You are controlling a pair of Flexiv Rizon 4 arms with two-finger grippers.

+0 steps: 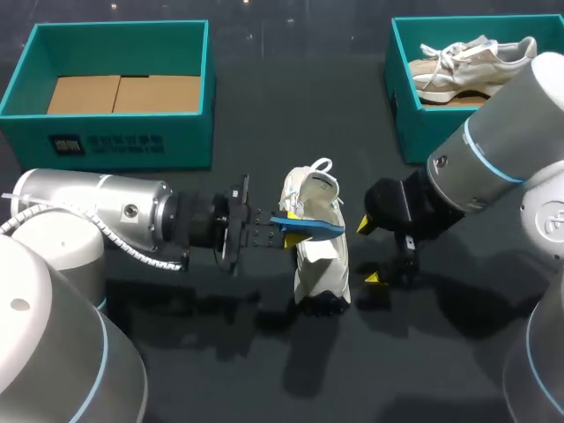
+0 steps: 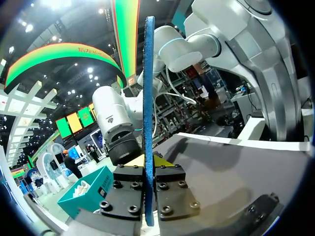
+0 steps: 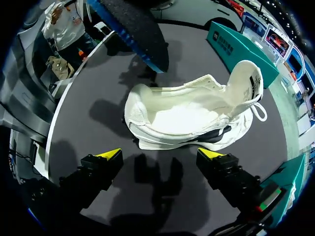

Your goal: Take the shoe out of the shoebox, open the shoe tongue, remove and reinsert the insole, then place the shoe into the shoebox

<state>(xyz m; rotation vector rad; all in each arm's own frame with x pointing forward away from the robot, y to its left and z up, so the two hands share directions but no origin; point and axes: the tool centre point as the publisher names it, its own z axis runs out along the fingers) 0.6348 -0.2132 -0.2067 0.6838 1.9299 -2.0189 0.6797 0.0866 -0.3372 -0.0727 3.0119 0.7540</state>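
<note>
1. The white shoe (image 1: 315, 238) is shown on the dark table (image 1: 264, 370), between the two grippers; it appears to stand upright on its sole, with its opening facing up and its raised tongue at the end away from the robot
2. The blue insole (image 1: 308, 226) is seen outside the shoe, clamped by its end between the fingers of the left gripper (image 1: 269, 231). In the left wrist view the insole (image 2: 148, 98) is held on edge, both yellow tips of the left gripper (image 2: 148, 160) being pressed against its faces
3. In the right wrist view the fingers of the right gripper (image 3: 160, 155) are spread wide apart with nothing held, just beside the sole edge of the shoe (image 3: 192, 115); the insole (image 3: 133, 29) is seen beyond the heel, apart from it
4. A teal shoebox (image 1: 115, 132) lined with brown cardboard is placed at the far left of the table
5. A second teal box (image 1: 414, 132), at the far right, is occupied by a beige shoe (image 1: 467, 66)
</note>
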